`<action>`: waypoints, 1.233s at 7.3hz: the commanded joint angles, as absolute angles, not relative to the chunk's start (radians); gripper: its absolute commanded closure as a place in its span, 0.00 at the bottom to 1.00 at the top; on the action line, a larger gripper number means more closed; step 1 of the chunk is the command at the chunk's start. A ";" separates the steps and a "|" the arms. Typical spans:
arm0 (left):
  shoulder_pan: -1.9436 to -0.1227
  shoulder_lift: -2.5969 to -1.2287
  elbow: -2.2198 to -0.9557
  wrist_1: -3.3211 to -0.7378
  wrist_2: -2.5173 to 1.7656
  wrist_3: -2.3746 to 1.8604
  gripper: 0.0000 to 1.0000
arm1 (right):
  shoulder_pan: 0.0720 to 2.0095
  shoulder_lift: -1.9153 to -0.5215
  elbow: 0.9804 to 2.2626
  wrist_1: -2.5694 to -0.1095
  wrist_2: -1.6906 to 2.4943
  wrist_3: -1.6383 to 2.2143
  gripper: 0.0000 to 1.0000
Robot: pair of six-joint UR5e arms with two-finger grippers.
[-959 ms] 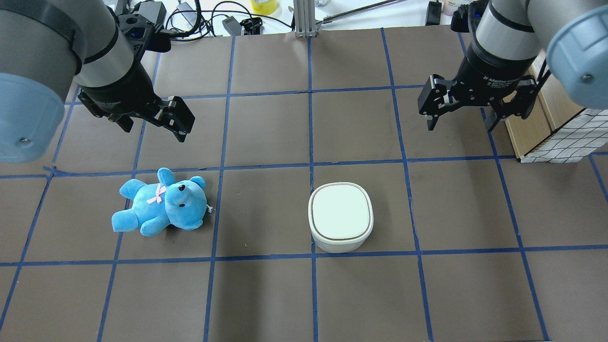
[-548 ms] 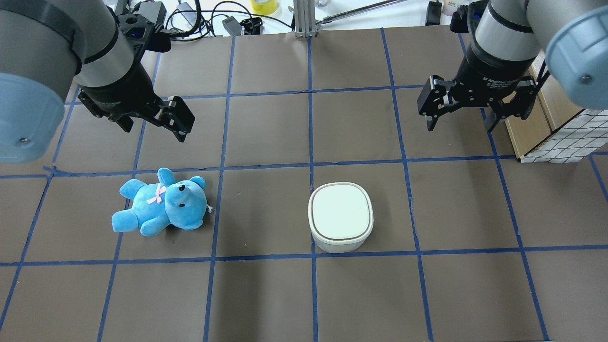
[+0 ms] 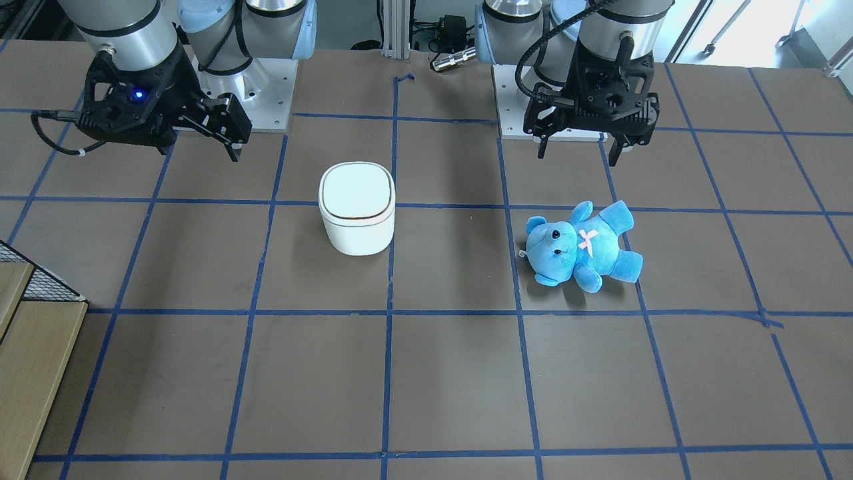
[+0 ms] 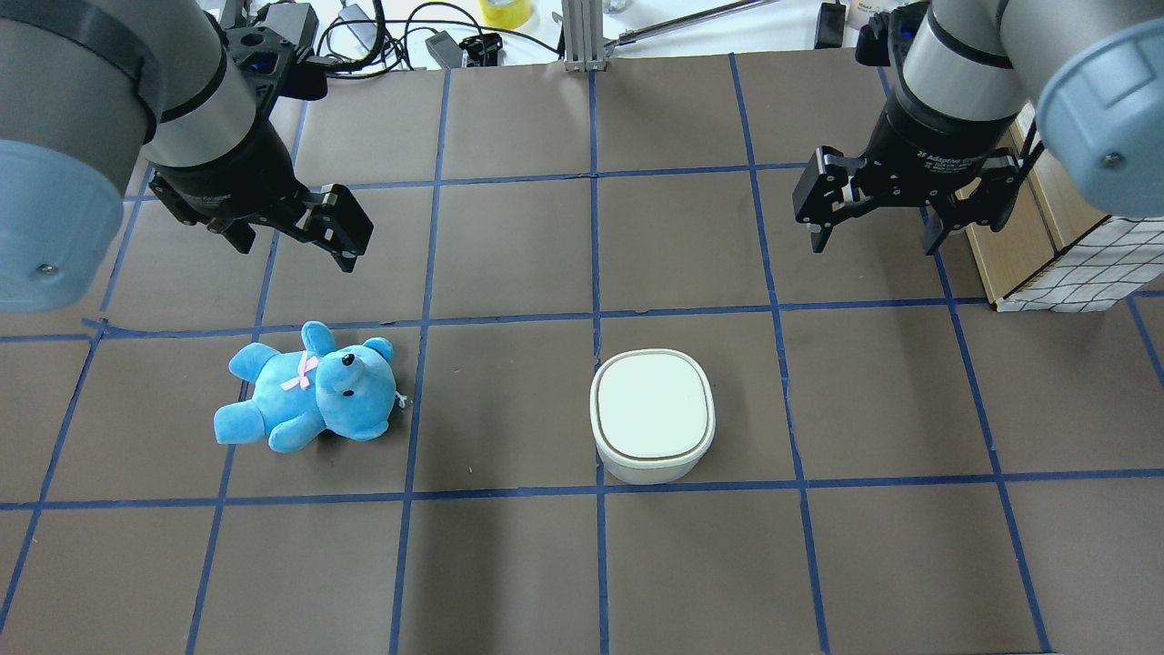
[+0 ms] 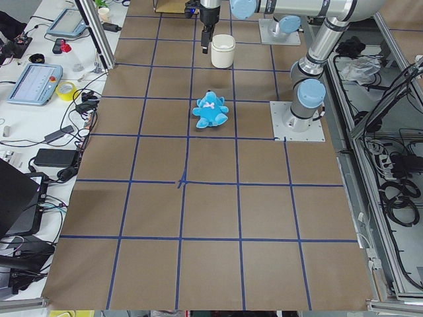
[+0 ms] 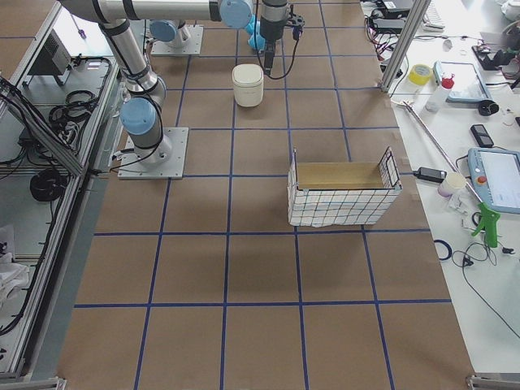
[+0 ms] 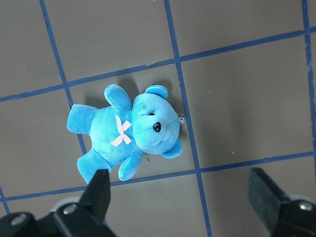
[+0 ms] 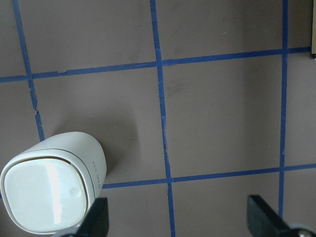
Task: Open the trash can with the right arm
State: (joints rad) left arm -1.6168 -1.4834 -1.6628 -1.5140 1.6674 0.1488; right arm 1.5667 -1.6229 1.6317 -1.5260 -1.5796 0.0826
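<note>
The white trash can [image 4: 652, 414] stands on the table with its lid shut; it also shows in the front view [image 3: 356, 207] and at the lower left of the right wrist view [image 8: 49, 195]. My right gripper [image 4: 875, 238], with its blue light, hangs open and empty above the table, beyond and to the right of the can, apart from it. Its fingers [image 8: 94, 217] frame bare table. My left gripper [image 4: 296, 250] is open and empty above and just beyond a blue teddy bear [image 4: 309, 391].
A wire-mesh basket with a wooden box [image 4: 1073, 264] stands at the right table edge, close to my right arm. Cables and tools lie past the far edge [image 4: 391, 36]. The teddy [image 7: 128, 131] lies on its back left of the can.
My right gripper has shifted slightly to the left and nearer to me, still open. The left arm, the can and the teddy have not moved.
</note>
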 commanded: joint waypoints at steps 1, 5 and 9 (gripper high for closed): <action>-1.617 -1.483 -1.663 -1.514 1.667 0.149 0.00 | 1.569 -1.623 1.635 -1.528 -1.569 0.083 0.05; -1.617 -1.483 -1.663 -1.514 1.667 0.149 0.00 | 1.571 -1.624 1.651 -1.526 -1.566 0.101 0.08; -1.617 -1.483 -1.663 -1.514 1.667 0.149 0.00 | 1.583 -1.626 1.669 -1.526 -1.565 0.109 0.18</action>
State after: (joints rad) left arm -1.6168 -1.4833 -1.6628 -1.5140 1.6674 0.1488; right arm 1.5769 -1.6259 1.6642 -1.5263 -1.5652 0.1068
